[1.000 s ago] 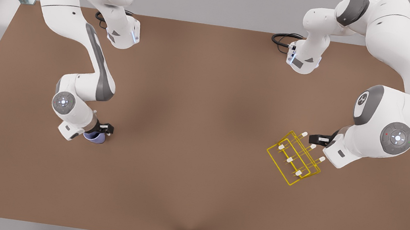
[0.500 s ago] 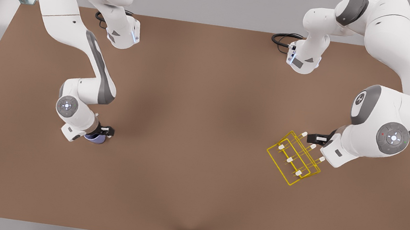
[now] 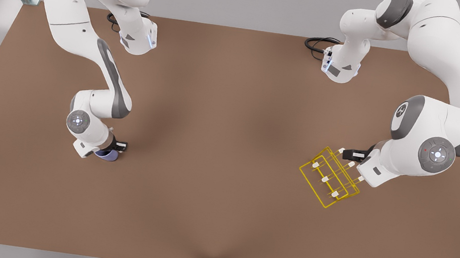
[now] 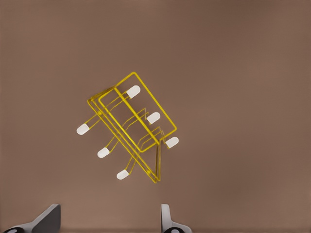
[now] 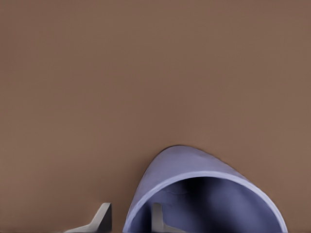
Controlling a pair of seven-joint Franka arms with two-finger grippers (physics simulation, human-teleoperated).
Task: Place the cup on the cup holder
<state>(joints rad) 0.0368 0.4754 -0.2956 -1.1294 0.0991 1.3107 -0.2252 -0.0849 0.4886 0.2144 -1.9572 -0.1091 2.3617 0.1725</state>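
We see the cup [image 3: 107,155], a small lavender-blue one, at the tip of the right gripper [image 3: 118,146] on the front view's left side of the brown table [image 3: 218,145]. In the right wrist view the cup [image 5: 194,189] lies with its open mouth toward the camera, and the right gripper [image 5: 130,218] straddles its rim: 1 finger [image 5: 156,217] sits inside the mouth and the other finger [image 5: 99,218] outside the wall. The 2 fingers stand close together on either side of the wall, but we cannot tell whether they press it.

Well apart, toward the front view's right, we find the cup holder [image 3: 331,179], a yellow wire rack resting on the table with white-capped pegs. The left gripper [image 3: 350,155] hangs just beside its far corner. In the left wrist view the cup holder [image 4: 131,126] shows 6 white caps and lies ahead of the left gripper [image 4: 109,221], whose 2 fingertips [image 4: 166,216] stand wide apart with nothing between them.
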